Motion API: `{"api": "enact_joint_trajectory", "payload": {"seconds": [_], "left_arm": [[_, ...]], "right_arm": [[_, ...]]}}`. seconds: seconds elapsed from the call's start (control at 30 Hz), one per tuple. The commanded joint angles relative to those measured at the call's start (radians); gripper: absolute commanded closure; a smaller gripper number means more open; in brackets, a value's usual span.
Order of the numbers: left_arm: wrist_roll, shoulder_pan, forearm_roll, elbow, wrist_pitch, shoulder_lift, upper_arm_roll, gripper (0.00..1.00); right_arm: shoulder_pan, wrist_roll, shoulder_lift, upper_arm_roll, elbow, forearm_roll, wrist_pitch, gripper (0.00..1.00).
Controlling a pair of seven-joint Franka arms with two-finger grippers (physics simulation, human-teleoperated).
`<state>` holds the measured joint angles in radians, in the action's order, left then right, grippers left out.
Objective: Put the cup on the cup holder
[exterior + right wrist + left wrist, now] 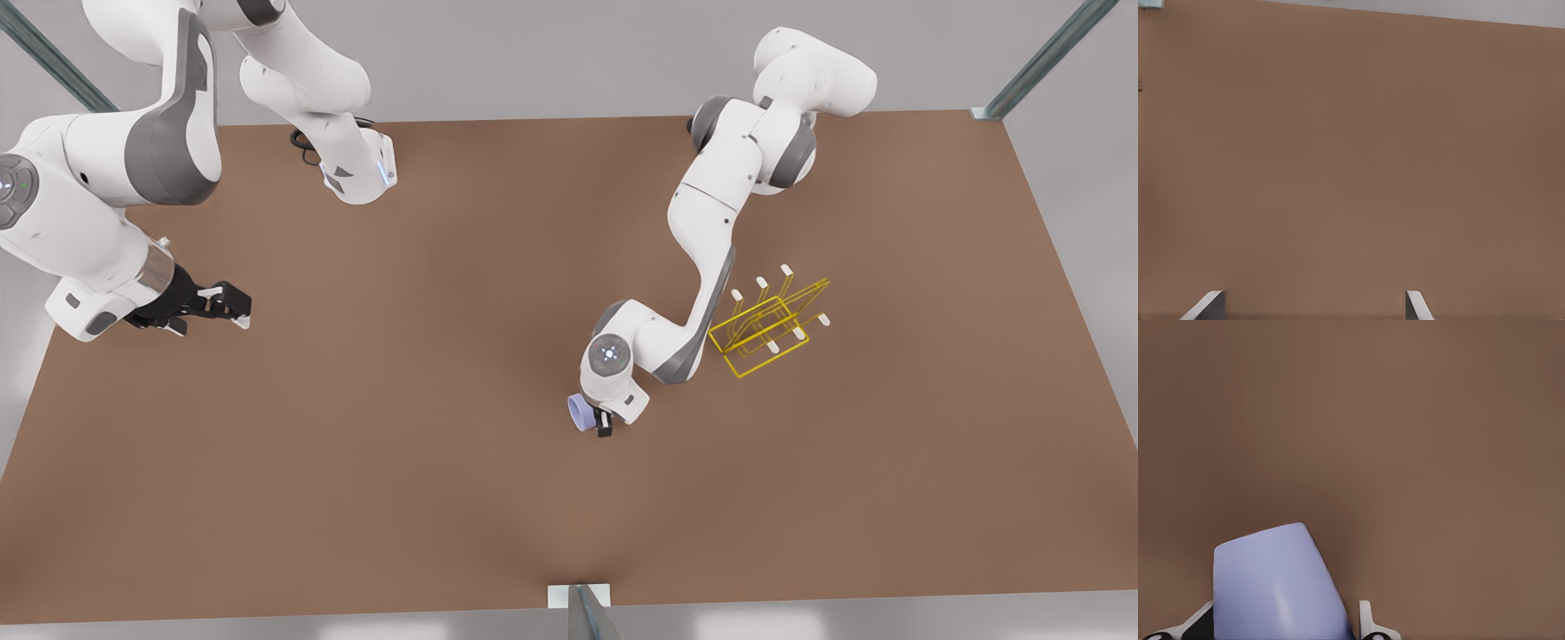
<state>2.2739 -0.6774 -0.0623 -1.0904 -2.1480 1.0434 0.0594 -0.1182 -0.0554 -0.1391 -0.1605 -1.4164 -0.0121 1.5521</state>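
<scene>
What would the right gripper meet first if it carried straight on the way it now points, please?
Probably just the bare table. The right gripper, open and waiting at the front view's left, faces plain brown tabletop; nothing stands ahead of its fingertips, though depth is hard to judge.

No readable text, label, brand, number or sign anywhere in views.
</scene>
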Motion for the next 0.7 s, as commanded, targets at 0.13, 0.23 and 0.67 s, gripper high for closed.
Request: {"api": "enact_joint_trajectory", "payload": {"seconds": [0.13, 0.23, 0.67], "left_arm": [[-0.008, 0.006, -0.06, 0.006, -0.006, -0.002, 0.002, 0.0], [0.001, 0.016, -0.091, 0.007, -0.006, -0.002, 0.002, 0.0], [0.064, 0.021, -0.094, 0.006, -0.006, 0.0, 0.01, 0.0]], "right_arm": [[0.0, -0.004, 0.001, -0.002, 0.0, 0.001, 0.002, 0.0], [-0.003, -0.004, 0.001, -0.002, 0.0, 0.001, 0.002, 0.0], [-0.035, -0.017, 0.001, 0.006, -0.001, 0.003, -0.017, 0.0]]}}
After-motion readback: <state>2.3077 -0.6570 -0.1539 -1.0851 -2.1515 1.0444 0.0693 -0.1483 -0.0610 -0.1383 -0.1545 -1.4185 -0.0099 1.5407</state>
